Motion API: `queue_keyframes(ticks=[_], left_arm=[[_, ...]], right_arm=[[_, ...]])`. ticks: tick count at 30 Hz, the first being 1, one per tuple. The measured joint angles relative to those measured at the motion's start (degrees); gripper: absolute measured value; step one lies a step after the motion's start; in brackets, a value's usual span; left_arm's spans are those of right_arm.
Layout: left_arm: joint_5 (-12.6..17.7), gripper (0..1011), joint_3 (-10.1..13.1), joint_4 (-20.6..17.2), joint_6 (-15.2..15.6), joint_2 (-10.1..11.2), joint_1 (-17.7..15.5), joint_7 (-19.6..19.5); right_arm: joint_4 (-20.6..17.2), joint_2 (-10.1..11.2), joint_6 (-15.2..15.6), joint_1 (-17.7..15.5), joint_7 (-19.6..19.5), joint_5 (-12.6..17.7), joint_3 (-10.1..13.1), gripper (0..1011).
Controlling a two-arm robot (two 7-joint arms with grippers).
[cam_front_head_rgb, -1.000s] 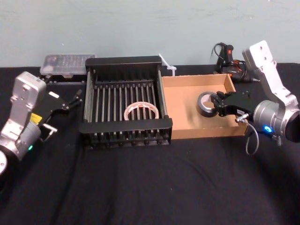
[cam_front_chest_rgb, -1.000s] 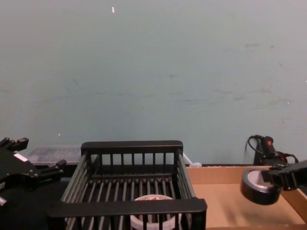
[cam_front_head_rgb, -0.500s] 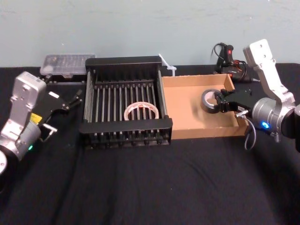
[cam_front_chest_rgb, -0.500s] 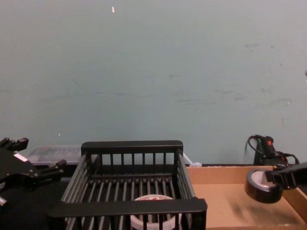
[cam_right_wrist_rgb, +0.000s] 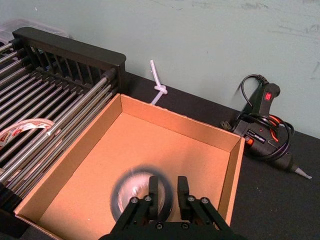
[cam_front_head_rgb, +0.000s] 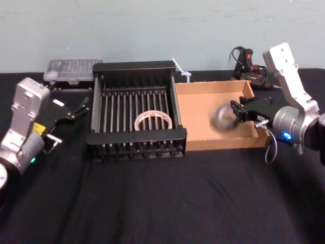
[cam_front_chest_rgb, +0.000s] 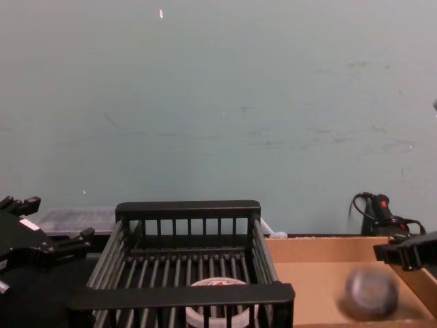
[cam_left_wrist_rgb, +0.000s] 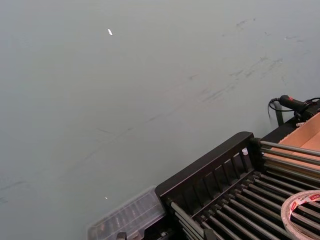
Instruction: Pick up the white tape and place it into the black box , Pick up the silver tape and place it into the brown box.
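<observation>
Right side now: the right pincer (cam_front_head_rgb: 234, 110) hangs over the brown box (cam_front_head_rgb: 218, 144), and it's released, fingers parted with nothing between them. The silver tape (cam_front_head_rgb: 223, 118) is a blur just below and beside those fingertips, clear of them, inside the brown box toward its right wall. From the chest view it sits low in the tray, under the level of the pincer. It is too smeared to say whether it lies flat or stands on edge.

In the middle of the desk (cam_front_head_rgb: 162, 203), toward the far edge, the black box (cam_front_head_rgb: 134, 66) stands with its right side against the brown box. The white tape (cam_front_head_rgb: 152, 113) lies flat on the slatted bottom, just right of the middle of the crate.

The left pincer (cam_front_head_rgb: 78, 108) is parked off by the desk's left edge, just beside the black box and not touching it, fingers spread and empty.

Along the far edge, a clear plastic case (cam_front_head_rgb: 71, 67) lies behind the left arm and a glue gun (cam_front_head_rgb: 247, 60) behind the brown box.
</observation>
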Motion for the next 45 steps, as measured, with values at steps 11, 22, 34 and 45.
queue_keyframes(ticks=[11, 22, 34, 45], left_arm=[[0.0, 1002, 0.0, 0.0, 0.0, 0.0, 0.0, 0.0], [0.0, 1001, 0.0, 0.0, 0.0, 0.0, 0.0, 0.0], [0.0, 1001, 0.0, 0.0, 0.0, 0.0, 0.0, 0.0], [0.0, 1001, 0.0, 0.0, 0.0, 0.0, 0.0, 0.0]], right_arm=[[-0.1, 0.1, 0.0, 0.0, 0.0, 0.0, -0.1, 568], [-0.1, 0.1, 0.0, 0.0, 0.1, 0.0, -0.1, 917], [-0.1, 0.1, 0.0, 0.0, 0.1, 0.0, -0.1, 1002], [-1.9, -0.6, -6.4, -2.4, -5.0, -5.3, 0.8, 1002]])
